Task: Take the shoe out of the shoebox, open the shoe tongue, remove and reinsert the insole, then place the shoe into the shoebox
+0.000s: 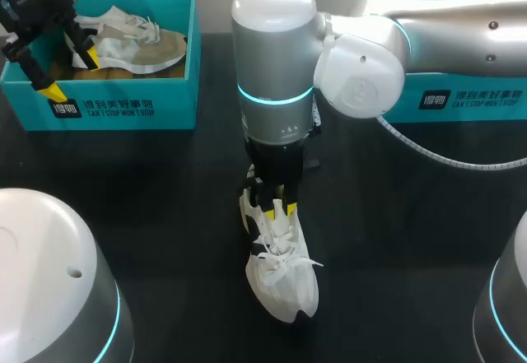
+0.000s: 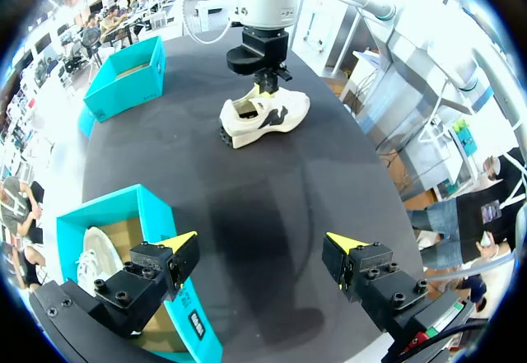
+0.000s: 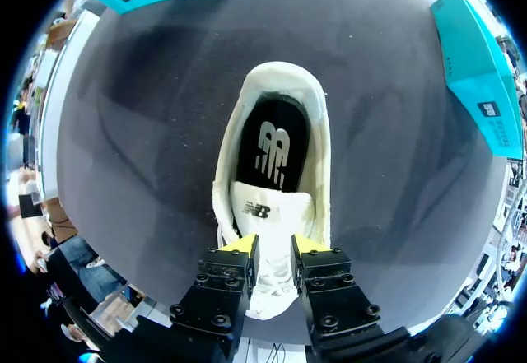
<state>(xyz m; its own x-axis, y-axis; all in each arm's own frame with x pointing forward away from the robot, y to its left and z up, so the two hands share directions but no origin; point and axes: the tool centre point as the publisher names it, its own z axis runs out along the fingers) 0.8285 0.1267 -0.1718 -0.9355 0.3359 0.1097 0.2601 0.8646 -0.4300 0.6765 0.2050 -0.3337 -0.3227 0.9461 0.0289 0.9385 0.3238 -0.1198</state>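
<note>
Two findings: R gripper (image 3: 273,246) clenched on tongue (image 3: 270,215) of shoe (image 1: 284,285) on table (image 1: 412,256), L gripper (image 2: 262,241) released over shoebox (image 2: 156,223) edge.

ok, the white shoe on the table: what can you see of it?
The white shoe is a low lace-up sneaker with black side accents, a mesh-looking upper and loose laces. It stands upright on the dark table, toe toward the robot. The black insole lies inside, logo showing. The right gripper is above it, pinching the tongue between both fingers; nothing else touches it.
</note>
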